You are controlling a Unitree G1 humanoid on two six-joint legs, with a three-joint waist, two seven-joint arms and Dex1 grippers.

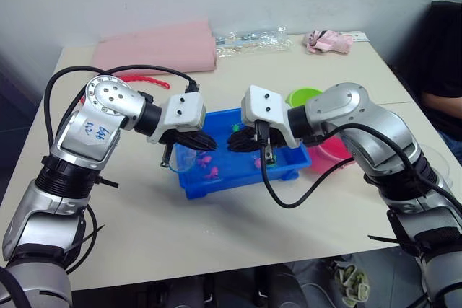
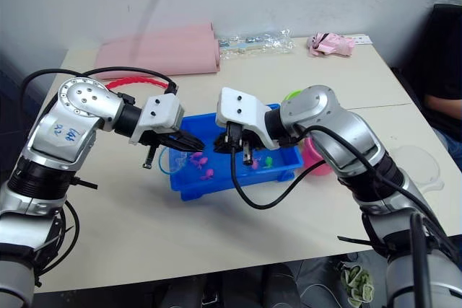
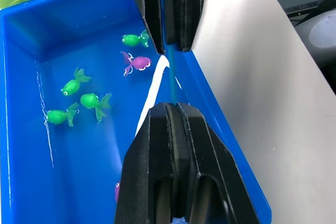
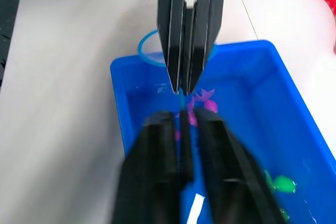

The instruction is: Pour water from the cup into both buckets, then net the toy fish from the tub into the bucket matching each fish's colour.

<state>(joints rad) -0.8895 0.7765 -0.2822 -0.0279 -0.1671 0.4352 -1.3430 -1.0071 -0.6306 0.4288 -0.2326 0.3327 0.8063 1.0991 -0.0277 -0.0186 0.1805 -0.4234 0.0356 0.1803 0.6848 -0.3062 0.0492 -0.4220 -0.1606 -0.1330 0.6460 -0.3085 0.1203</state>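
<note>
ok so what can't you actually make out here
- Pink bucket: head views, mostly behind the right arm; contents unseen.
- Green bucket: head views, just the rim above the right gripper; inside hidden.
- Net hoop: right wrist view, partly behind the left gripper; any catch unclear.
- Fish count: left wrist view, gripper fingers cover part of the tub.

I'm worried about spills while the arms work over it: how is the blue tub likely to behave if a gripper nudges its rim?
The tub is shallow and wide, so it probably slides on the smooth table rather than tipping. It holds only a thin layer of water and small toy fish, so it is likely light and easily shifted. The water would probably slosh.
</note>
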